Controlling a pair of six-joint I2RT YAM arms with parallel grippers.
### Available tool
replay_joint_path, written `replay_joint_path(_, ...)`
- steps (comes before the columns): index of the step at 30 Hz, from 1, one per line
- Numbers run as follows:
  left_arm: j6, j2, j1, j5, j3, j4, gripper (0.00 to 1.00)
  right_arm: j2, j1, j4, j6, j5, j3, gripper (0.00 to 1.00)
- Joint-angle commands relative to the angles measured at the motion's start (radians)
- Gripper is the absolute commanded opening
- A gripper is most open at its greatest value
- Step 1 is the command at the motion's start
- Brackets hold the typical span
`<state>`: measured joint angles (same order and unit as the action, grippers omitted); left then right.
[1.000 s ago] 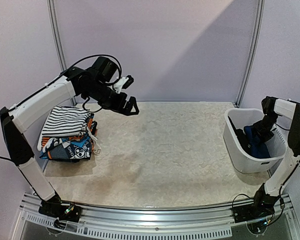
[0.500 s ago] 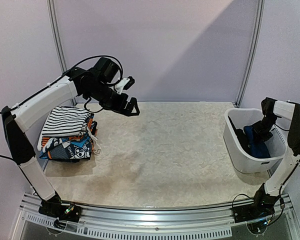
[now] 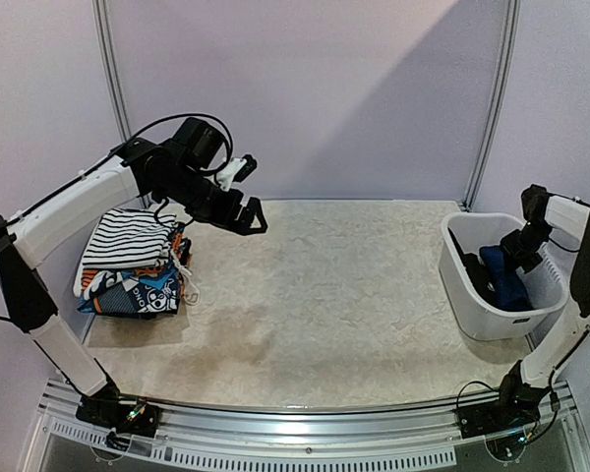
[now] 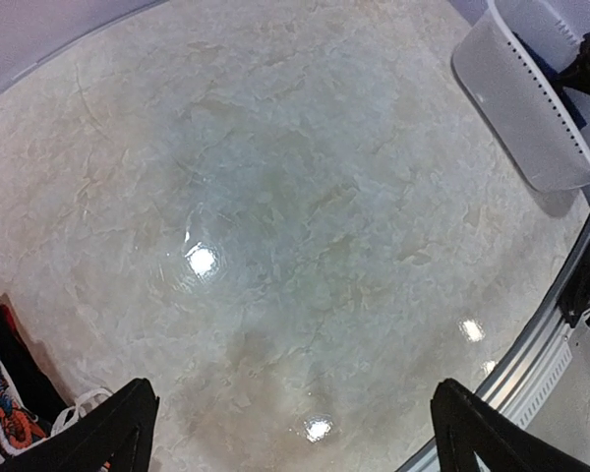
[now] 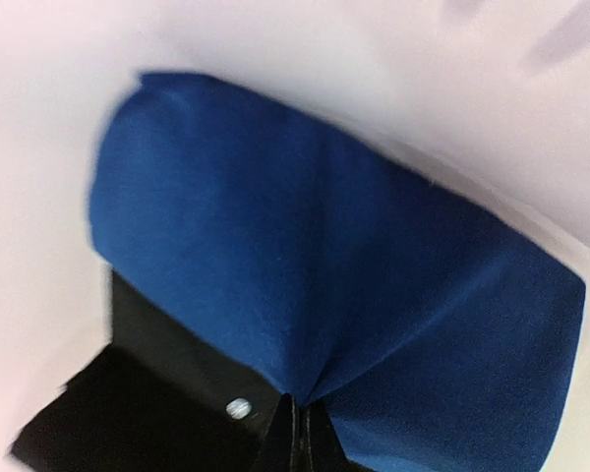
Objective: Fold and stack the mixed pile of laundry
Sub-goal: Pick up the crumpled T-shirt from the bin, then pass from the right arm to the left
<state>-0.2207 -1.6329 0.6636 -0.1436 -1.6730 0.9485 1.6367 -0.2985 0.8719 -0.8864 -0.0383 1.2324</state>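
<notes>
The mixed laundry pile is split in two. A black-and-white striped garment lies folded on a blue cartoon-print one at the table's left. A navy garment and a black garment lie in the white tub. My right gripper reaches into the tub, shut on a pinched fold of the navy cloth. My left gripper hangs open and empty above the back left of the table.
The tub stands at the table's right edge, its white wall close around the right gripper. The stack's edge shows at the lower left of the left wrist view. A metal rail runs along the near edge.
My right gripper has closed on the navy cloth and risen slightly in the tub. The left arm has drawn back a little to the left, still open.
</notes>
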Motion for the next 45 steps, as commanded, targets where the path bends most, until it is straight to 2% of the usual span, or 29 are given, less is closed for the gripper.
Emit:
replay_joint_path(1, -0.017, 0.055, 0.016, -0.018, 0.031, -0.023, 0.99, -0.124, -0.010, -0.028, 0.050, 0.085, 0.071, 0.00)
replay_joint_path(10, -0.030, 0.092, 0.016, -0.061, 0.031, -0.035, 0.99, -0.281, -0.008, -0.064, 0.086, 0.239, 0.218, 0.00)
replay_joint_path(13, -0.038, 0.099, 0.016, -0.076, 0.021, -0.038, 0.99, -0.323, -0.007, -0.139, 0.080, 0.322, 0.268, 0.00)
replay_joint_path(17, -0.044, 0.111, 0.016, -0.092, 0.018, -0.046, 0.99, -0.391, 0.018, -0.336, 0.070, 0.447, 0.307, 0.00)
replay_joint_path(20, -0.050, 0.121, 0.017, -0.107, 0.022, -0.055, 0.99, -0.409, 0.055, -0.296, 0.082, 0.407, 0.404, 0.00)
replay_joint_path(22, -0.054, 0.124, 0.019, -0.126, 0.024, -0.064, 0.99, -0.397, 0.080, -0.348, 0.087, 0.474, 0.438, 0.00)
replay_joint_path(24, -0.058, 0.128, 0.026, -0.146, 0.024, -0.077, 0.98, -0.398, 0.121, -0.419, 0.050, 0.511, 0.458, 0.00)
replay_joint_path(26, -0.060, 0.129, 0.037, -0.162, 0.026, -0.100, 0.98, -0.379, 0.218, -0.343, 0.066, 0.421, 0.554, 0.00)
replay_joint_path(28, -0.062, 0.128, 0.053, -0.178, 0.027, -0.117, 0.97, -0.346, 0.275, -0.344, 0.120, 0.429, 0.624, 0.00)
replay_joint_path(29, -0.065, 0.128, 0.063, -0.187, 0.028, -0.131, 0.97, -0.331, 0.278, -0.390, 0.092, 0.453, 0.613, 0.00)
replay_joint_path(31, -0.075, 0.127, 0.083, -0.210, 0.036, -0.172, 0.96, -0.331, 0.308, -0.632, -0.053, 0.503, 0.541, 0.00)
replay_joint_path(33, -0.103, 0.123, 0.101, -0.238, 0.053, -0.240, 0.95, -0.315, 0.401, -0.747, -0.190, 0.504, 0.555, 0.00)
replay_joint_path(38, -0.219, 0.092, 0.107, -0.300, 0.076, -0.450, 0.92, -0.205, 0.567, -0.825, -0.202, 0.518, 0.706, 0.00)
replay_joint_path(45, -0.317, -0.008, 0.108, -0.346, 0.039, -0.665, 0.88, -0.130, 0.692, -0.929, -0.298, 0.519, 0.721, 0.00)
